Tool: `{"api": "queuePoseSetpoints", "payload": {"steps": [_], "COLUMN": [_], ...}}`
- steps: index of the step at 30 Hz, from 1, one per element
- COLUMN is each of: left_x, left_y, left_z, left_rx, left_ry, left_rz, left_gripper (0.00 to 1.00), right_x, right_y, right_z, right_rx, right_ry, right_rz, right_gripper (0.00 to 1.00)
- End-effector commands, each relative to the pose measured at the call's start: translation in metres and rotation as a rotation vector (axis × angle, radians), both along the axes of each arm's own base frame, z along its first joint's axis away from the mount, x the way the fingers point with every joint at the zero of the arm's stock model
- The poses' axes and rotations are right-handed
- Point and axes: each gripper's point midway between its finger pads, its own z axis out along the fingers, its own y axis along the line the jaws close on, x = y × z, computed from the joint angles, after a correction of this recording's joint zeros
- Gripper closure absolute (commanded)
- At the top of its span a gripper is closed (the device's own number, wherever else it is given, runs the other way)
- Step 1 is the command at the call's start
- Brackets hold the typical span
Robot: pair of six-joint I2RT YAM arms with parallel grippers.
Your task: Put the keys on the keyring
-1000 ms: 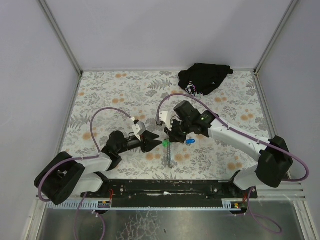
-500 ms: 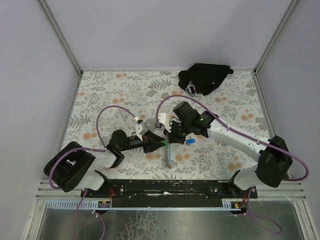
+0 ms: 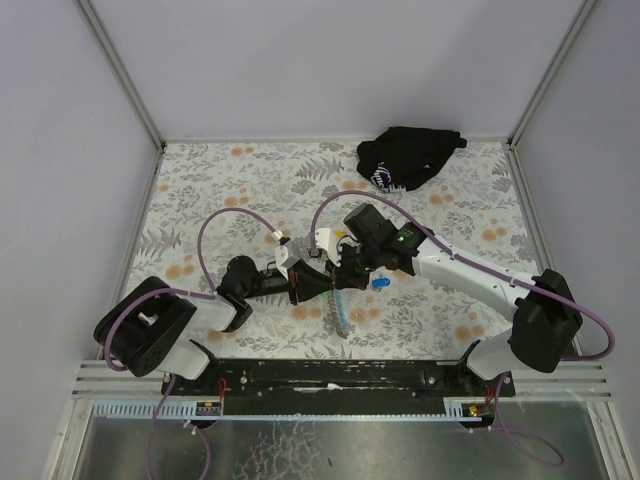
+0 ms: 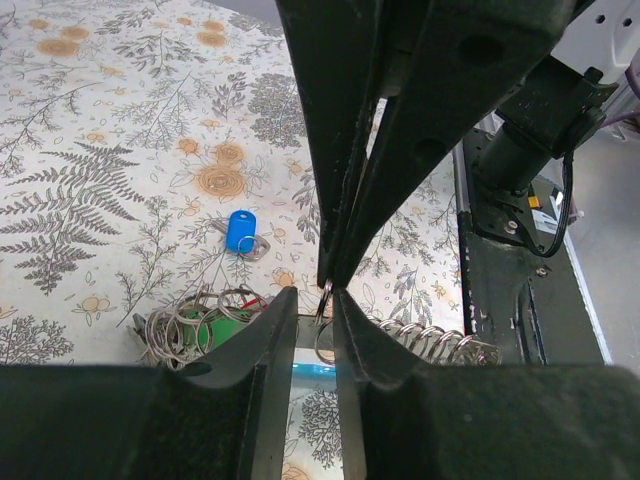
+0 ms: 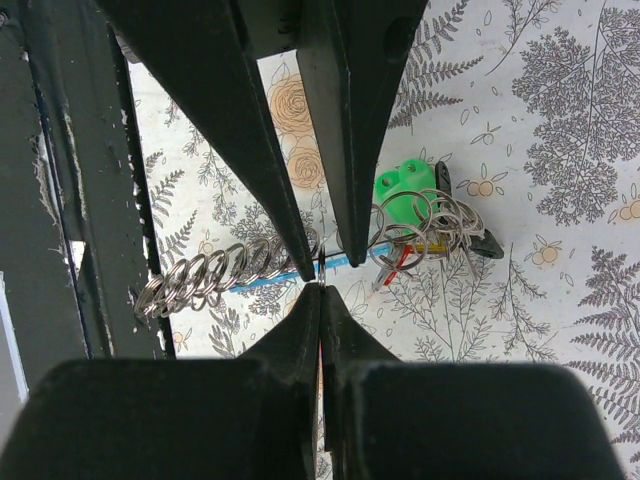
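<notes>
The keys (image 4: 240,230), small and silvery with a blue tag (image 3: 381,284), lie on the floral cloth to the right of both grippers. My right gripper (image 5: 320,290) is shut on the keyring (image 4: 327,340), a thin metal ring held edge-on just above the light-blue strap (image 5: 265,281). My left gripper (image 4: 315,300) faces it tip to tip, its fingers narrowly apart on either side of the ring. In the top view the left gripper (image 3: 322,284) and right gripper (image 3: 343,275) meet at the table's middle. A green tag (image 5: 405,192) and a red one lie in a bunch of loose rings (image 5: 432,225).
A row of metal rings (image 5: 215,278) is strung like a coil along the strap (image 3: 338,312). A black cloth bundle (image 3: 408,155) lies at the back right. The arms' black base rail (image 3: 340,375) runs along the near edge.
My left arm has moved right up to the right gripper, and its jaws have narrowed around the ring. The right arm and the keys have stayed put.
</notes>
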Motion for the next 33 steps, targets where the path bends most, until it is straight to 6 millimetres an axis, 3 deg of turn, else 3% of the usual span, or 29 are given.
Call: {"api": "queuePoseSetpoints", "payload": {"steps": [1, 6, 9, 14, 20, 26, 33], "left_x": [0.003, 0.0, 0.001, 0.0, 0.0, -0.001, -0.003], "left_y": [-0.004, -0.005, -0.002, 0.004, 0.009, 0.01, 0.012], "left_z": [0.016, 0.019, 0.019, 0.027, 0.033, 0.039, 0.043], "left_rx": [-0.029, -0.033, -0.046, -0.095, -0.142, -0.172, -0.184], "left_ry": [-0.079, -0.087, -0.092, -0.102, -0.098, -0.095, -0.098], "left_rz": [-0.023, -0.046, -0.015, 0.024, 0.062, 0.065, 0.07], "left_gripper": [0.83, 1.0, 1.0, 1.0, 1.0, 1.0, 1.0], "right_x": [0.001, -0.001, 0.0, 0.007, 0.025, 0.016, 0.009], "right_y": [0.015, 0.016, 0.017, 0.013, -0.004, -0.003, 0.004], "right_z": [0.025, 0.03, 0.037, 0.051, 0.058, 0.059, 0.049], "right_rx": [0.077, 0.1, 0.135, 0.234, 0.385, 0.56, 0.622], "right_ry": [-0.041, -0.048, -0.075, -0.148, -0.131, -0.127, -0.121], "right_rz": [0.046, 0.061, 0.05, -0.024, -0.189, -0.141, -0.094], "right_gripper": [1.0, 1.0, 0.97, 0.82, 0.71, 0.68, 0.68]}}
